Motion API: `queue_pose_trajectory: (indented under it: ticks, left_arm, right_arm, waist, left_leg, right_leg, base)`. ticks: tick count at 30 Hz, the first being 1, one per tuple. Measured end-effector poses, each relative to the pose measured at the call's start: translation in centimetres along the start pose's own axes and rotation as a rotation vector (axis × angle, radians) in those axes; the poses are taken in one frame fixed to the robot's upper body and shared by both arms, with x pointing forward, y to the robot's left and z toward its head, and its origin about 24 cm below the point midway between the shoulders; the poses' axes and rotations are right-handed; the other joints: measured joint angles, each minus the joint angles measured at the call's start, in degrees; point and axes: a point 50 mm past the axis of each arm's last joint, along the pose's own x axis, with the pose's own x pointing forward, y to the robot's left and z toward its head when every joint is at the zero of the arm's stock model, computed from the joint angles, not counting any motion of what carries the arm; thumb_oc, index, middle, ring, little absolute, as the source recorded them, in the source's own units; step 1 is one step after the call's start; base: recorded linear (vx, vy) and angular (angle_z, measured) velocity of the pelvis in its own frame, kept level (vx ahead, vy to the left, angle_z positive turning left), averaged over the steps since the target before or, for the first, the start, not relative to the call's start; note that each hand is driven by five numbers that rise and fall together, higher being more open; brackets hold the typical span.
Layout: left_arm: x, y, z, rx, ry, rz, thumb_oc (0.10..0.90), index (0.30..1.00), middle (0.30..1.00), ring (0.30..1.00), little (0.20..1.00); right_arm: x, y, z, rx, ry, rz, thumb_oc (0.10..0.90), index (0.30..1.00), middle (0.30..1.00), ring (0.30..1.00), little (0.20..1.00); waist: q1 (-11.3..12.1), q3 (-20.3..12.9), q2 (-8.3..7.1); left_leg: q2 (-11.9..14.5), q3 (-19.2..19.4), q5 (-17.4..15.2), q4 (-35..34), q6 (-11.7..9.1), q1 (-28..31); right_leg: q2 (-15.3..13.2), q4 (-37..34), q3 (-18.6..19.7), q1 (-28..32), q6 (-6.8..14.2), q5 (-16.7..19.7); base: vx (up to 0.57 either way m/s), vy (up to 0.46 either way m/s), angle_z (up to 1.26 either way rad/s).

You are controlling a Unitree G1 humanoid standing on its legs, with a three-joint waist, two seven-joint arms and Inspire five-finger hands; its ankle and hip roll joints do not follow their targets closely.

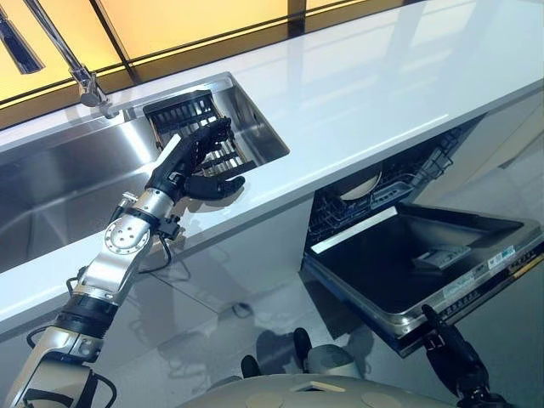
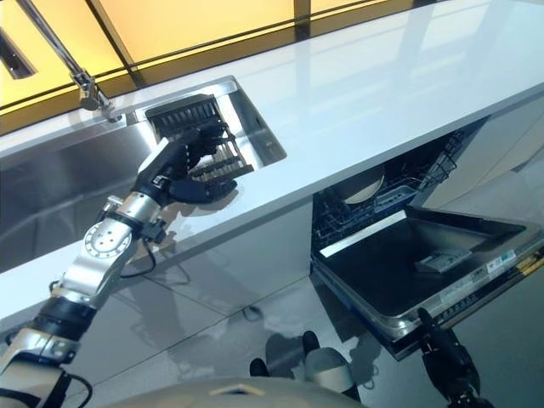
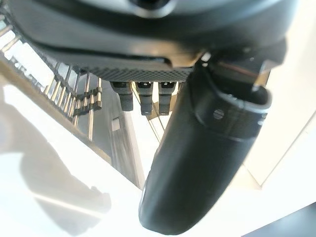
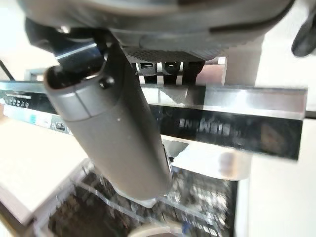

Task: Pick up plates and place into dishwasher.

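A pale plate (image 1: 361, 184) stands in the lower rack of the open dishwasher (image 1: 399, 263) under the counter; its rim also shows in the right wrist view (image 4: 153, 230). My left hand (image 1: 191, 161) hovers at the sink's right end, its fingers straight over the black dish rack (image 1: 183, 110) and its thumb (image 3: 197, 148) above the counter edge, holding nothing. My right hand (image 1: 455, 353) is open at the outer edge of the dishwasher door, the edge between its thumb and fingers, with its thumb (image 4: 118, 133) pointing toward the dishwasher's front panel (image 4: 237, 131).
A steel sink (image 1: 51, 187) with a tall faucet (image 1: 81, 76) lies at the left. The white counter (image 1: 382, 93) runs from the sink to the right. The dishwasher door is tilted partly up, jutting out into the floor space at lower right.
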Motion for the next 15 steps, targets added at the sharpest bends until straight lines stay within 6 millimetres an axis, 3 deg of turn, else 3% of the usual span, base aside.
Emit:
queue_pose_trajectory:
  ticks: [9,12,15]
  left_arm:
    - [0.1,-0.3,0.0,-0.006,-0.017,-0.009,0.8,0.9,0.9,0.9,0.9]
    - [0.1,-0.2,-0.1,-0.006,-0.01,-0.004,0.8,0.9,0.9,0.9,0.9]
    - [0.2,-0.2,-0.1,-0.006,-0.014,-0.003,0.8,0.9,0.9,0.9,0.9]
  right_arm:
    - [2.3,6.1,2.4,-0.097,0.068,0.355,0.8,0.9,0.9,0.9,0.9]
    - [4.0,9.5,2.9,-0.111,0.049,0.479,0.8,0.9,0.9,0.9,0.9]
    - [5.8,14.3,3.0,-0.119,0.034,0.639,0.8,0.9,0.9,0.9,0.9]
  waist:
    - [0.0,0.0,-1.94]
    - [0.0,0.0,-1.94]
    - [1.1,-0.1,-1.58]
  left_leg:
    - [0.2,-1.8,0.1,0.0,-0.2,0.1]
    - [0.3,-2.0,0.2,0.0,-0.3,0.1]
    - [0.6,-2.3,0.4,0.0,-0.7,0.0]
  right_leg:
    - [0.1,0.0,-2.5,-0.2,-0.6,0.4]
    - [0.2,0.0,-2.6,-0.2,-0.6,0.4]
    - [0.4,0.0,-3.2,-0.2,-0.7,0.4]
  base:
    - [0.0,0.008,-0.08]
    - [0.0,0.006,0.02]
    - [0.02,0.026,0.1]
